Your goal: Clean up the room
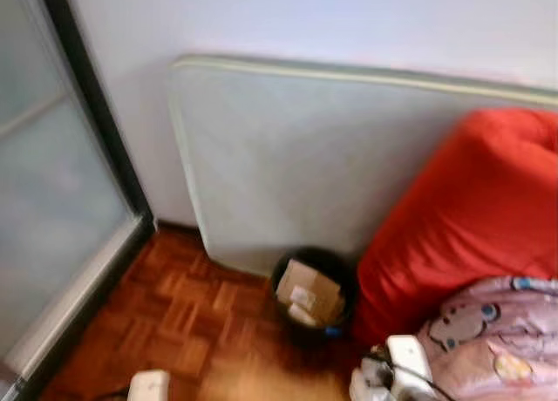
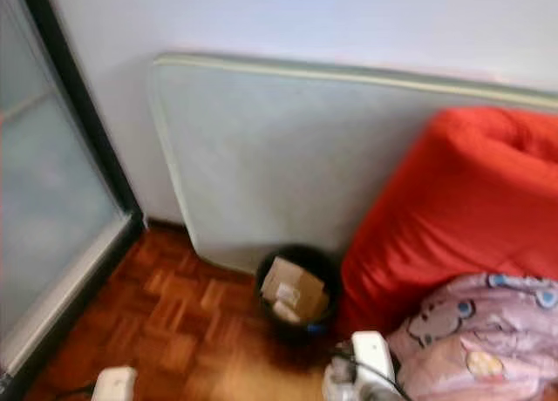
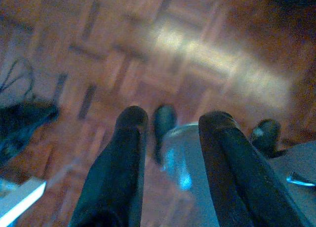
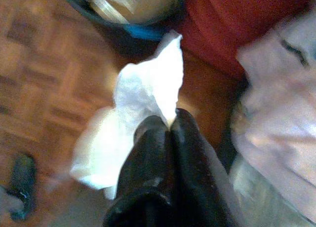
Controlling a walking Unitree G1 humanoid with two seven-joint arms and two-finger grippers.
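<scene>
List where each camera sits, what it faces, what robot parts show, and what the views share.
Left eye: head, looking down at the black bin, red cushion, parquet floor; wrist tops at the bottom edge.
Right eye: same scene.
Left wrist: along the left gripper, fingers apart, over floor.
Right wrist: along the right gripper pinching white tissue; shares bin and cushion with the eyes.

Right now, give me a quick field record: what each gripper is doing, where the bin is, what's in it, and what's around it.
right gripper: shut on tissue, above the floor near the bin
left gripper: open, holding nothing, over the floor
bin: black, on the floor against the leaning panel, beside the red cushion
bin contents: cardboard box
right of bin: pink printed fabric below the cushion
left side: glass door
</scene>
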